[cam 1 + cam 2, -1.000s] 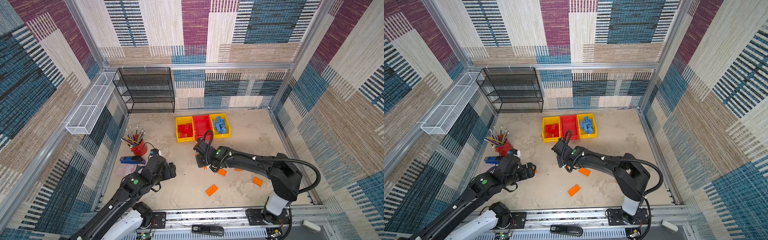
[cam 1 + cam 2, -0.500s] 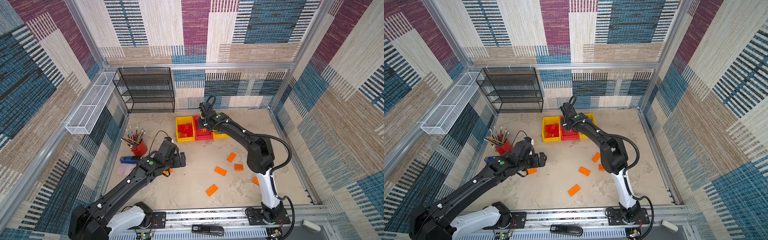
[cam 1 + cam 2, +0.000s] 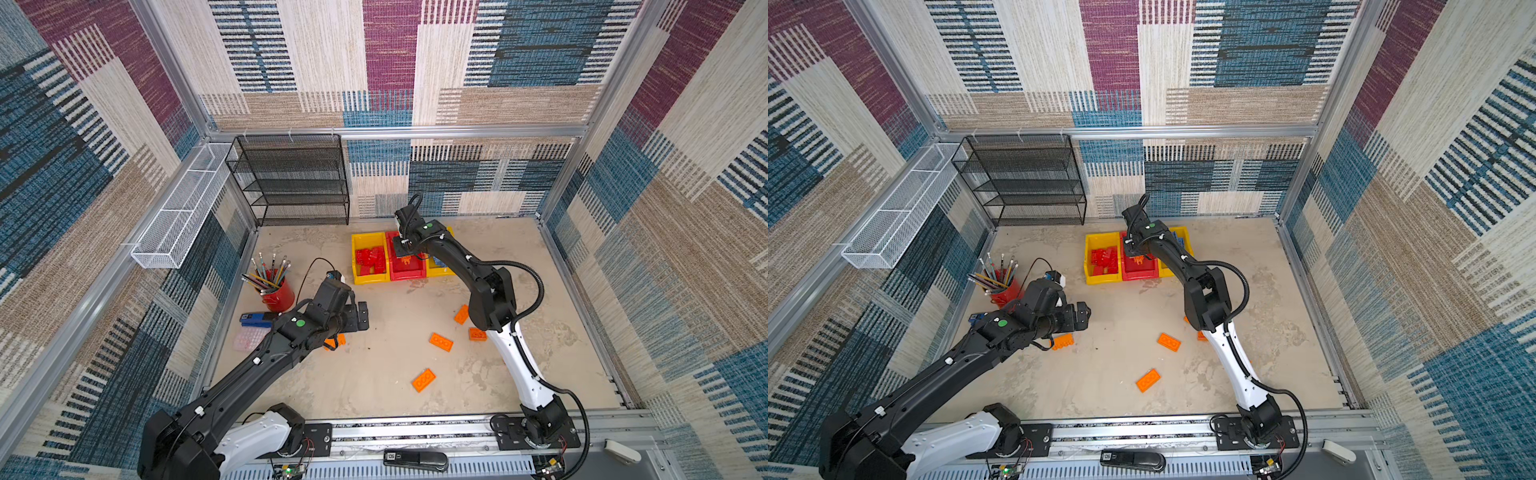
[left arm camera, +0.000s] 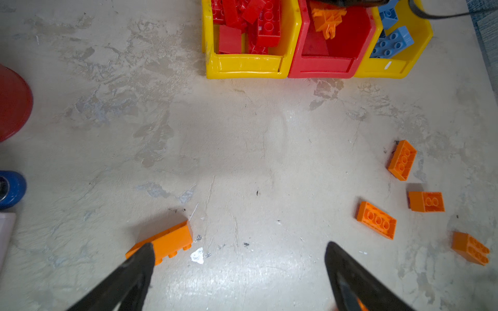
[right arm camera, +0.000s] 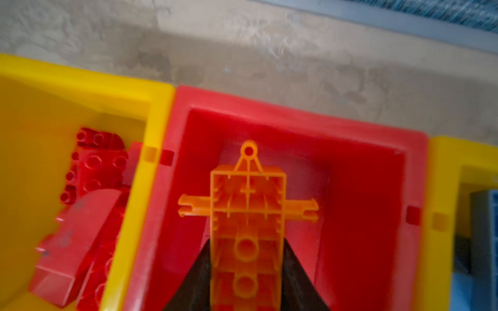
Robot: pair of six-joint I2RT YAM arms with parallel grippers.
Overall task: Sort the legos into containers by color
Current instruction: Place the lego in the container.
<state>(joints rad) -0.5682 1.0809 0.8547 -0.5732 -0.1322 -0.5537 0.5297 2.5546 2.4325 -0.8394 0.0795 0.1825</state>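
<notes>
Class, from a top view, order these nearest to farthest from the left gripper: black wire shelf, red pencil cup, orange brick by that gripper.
1. Orange brick, beside the left gripper.
2. Red pencil cup, near the left wall.
3. Black wire shelf, back wall.

Left arm (image 3: pixel 257 365), lower left of frame: wearing black casing, turning white near base. Right arm (image 3: pixel 490 291), right of centre: showing same black-over-white scheme. Green dot (image 3: pixel 300 323) marking each wrist housing. Black ribbed hose (image 3: pixel 540 291) looping beside right arm. Black base plates (image 3: pixel 505 436) at bottom edge carrying small screws.
</notes>
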